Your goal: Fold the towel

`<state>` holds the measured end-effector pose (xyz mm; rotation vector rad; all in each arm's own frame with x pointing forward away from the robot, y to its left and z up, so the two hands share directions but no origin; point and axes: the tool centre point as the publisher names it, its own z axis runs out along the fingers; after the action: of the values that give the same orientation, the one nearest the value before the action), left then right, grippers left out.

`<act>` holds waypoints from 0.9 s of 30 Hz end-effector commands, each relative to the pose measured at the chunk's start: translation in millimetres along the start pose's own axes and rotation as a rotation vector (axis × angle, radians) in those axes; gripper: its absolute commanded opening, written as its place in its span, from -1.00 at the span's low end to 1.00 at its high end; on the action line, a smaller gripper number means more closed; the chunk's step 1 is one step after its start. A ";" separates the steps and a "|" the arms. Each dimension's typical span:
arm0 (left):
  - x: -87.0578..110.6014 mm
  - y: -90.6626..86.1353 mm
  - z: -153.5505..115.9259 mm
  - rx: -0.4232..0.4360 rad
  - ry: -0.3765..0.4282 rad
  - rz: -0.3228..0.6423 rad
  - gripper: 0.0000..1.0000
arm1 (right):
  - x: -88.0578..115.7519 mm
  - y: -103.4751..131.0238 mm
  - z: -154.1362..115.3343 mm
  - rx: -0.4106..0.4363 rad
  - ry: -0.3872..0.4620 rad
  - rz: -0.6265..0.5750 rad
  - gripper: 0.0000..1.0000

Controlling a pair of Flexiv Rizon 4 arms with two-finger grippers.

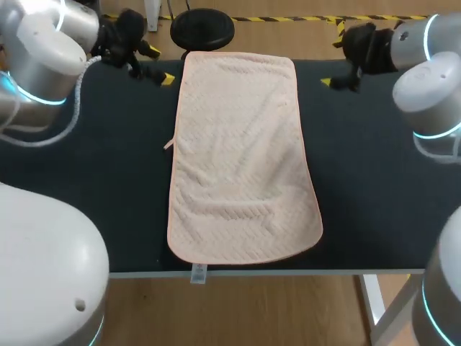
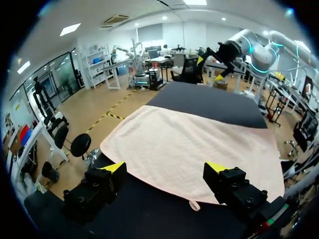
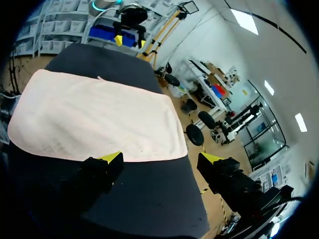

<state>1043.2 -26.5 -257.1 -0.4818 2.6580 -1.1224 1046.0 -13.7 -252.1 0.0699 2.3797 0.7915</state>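
- One small white label hangs over the near edge of the counter, at the towel's near hem; its print is too small to read.
- One towel, pale peach with a darker piped border and a quilted zigzag weave, lies spread out in a single layer down the middle of the dark counter. Its long side runs from the near edge to the far edge. The near end is wider and a little rumpled, with rounded corners.
- One small loop tab sticks out from the towel's left long edge, about midway between the near and far edges.
- Two claws, both holding nothing.
- The left claw is over the far left part of the counter, just beside the towel's far left corner. Its yellow-tipped fingers are spread wide, and the towel's left edge lies ahead of them.
- The right claw is over the far right part of the counter, a little apart from the towel's far right corner. Its fingers are likewise spread, with bare counter beneath them.
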 end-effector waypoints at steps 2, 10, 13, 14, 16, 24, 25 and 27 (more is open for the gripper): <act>-12.1 2.1 4.4 -0.299 0.221 0.085 1.00 | -5.2 1.1 -0.8 0.258 0.237 -0.332 1.00; -12.1 2.1 4.4 -0.299 0.221 0.085 1.00 | -5.2 1.1 -0.8 0.258 0.237 -0.332 1.00; -12.1 2.1 4.4 -0.299 0.221 0.085 1.00 | -5.2 1.1 -0.8 0.258 0.237 -0.332 1.00; -12.1 2.1 4.4 -0.299 0.221 0.085 1.00 | -1.7 3.9 2.3 0.271 0.242 -0.329 1.00; -7.1 4.1 15.3 -0.334 0.234 0.141 1.00 | 7.4 9.3 6.7 0.272 0.252 -0.319 1.00; 7.1 16.6 42.3 -0.318 0.237 0.287 1.00 | 44.9 16.0 23.6 0.327 0.278 -0.259 1.00; 8.7 19.2 45.6 -0.311 0.235 0.301 1.00 | 51.0 14.2 27.7 0.360 0.284 -0.248 1.00; 11.5 22.9 51.8 -0.306 0.235 0.324 1.00 | 58.9 12.1 32.6 0.368 0.299 -0.211 1.00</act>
<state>1044.8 -48.5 -296.9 0.0362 3.0048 -0.6883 1011.5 20.2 -290.9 -0.2213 2.6920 0.4603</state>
